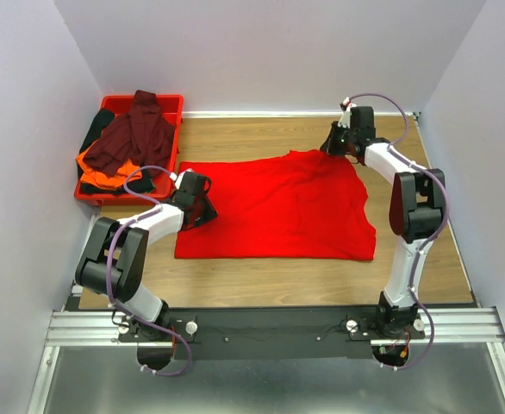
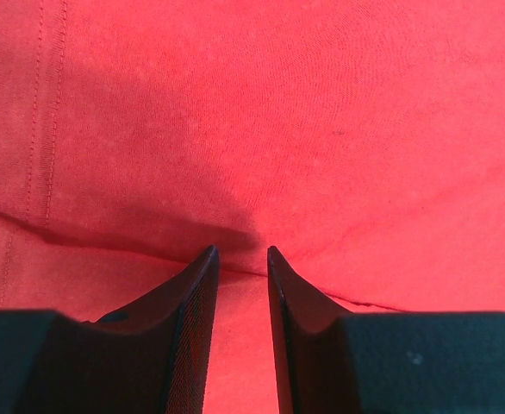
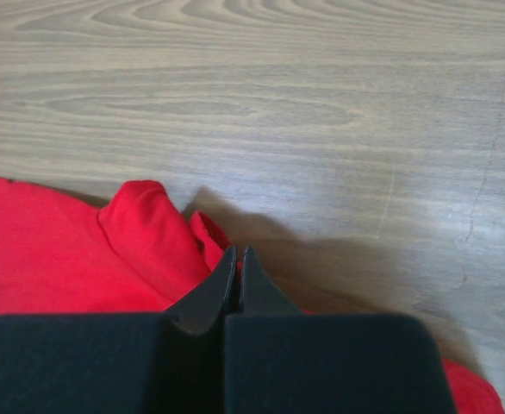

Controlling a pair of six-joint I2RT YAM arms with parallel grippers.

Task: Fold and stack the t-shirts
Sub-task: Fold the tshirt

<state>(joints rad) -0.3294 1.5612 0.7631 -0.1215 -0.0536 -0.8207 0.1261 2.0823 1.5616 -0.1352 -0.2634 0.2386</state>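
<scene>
The left claw (image 2: 240,253) rests tips-down on the bright red t-shirt (image 2: 339,129). Its two fingers are parted by a narrow gap with flat cloth showing between them, and it grips nothing. A crease runs across the cloth right at its tips, and a stitched seam lies off to its left.

Beyond this claw the shirt spreads over the wooden tabletop (image 3: 321,86) toward the right claw (image 3: 238,252), which sits at the shirt's far right corner. That claw is pressed closed on the shirt's edge (the cloth bunches into a small raised fold just left of its tips), and bare wood lies ahead of it.

Farther off, left of and beyond the left claw, a red tray (image 1: 173,105) stands near the shirt's far left corner. In it lie the dark maroon t-shirt (image 1: 136,134) on top, the orange t-shirt (image 1: 97,162) beneath it and the black t-shirt (image 1: 97,129) at the tray's left side, all crumpled.
</scene>
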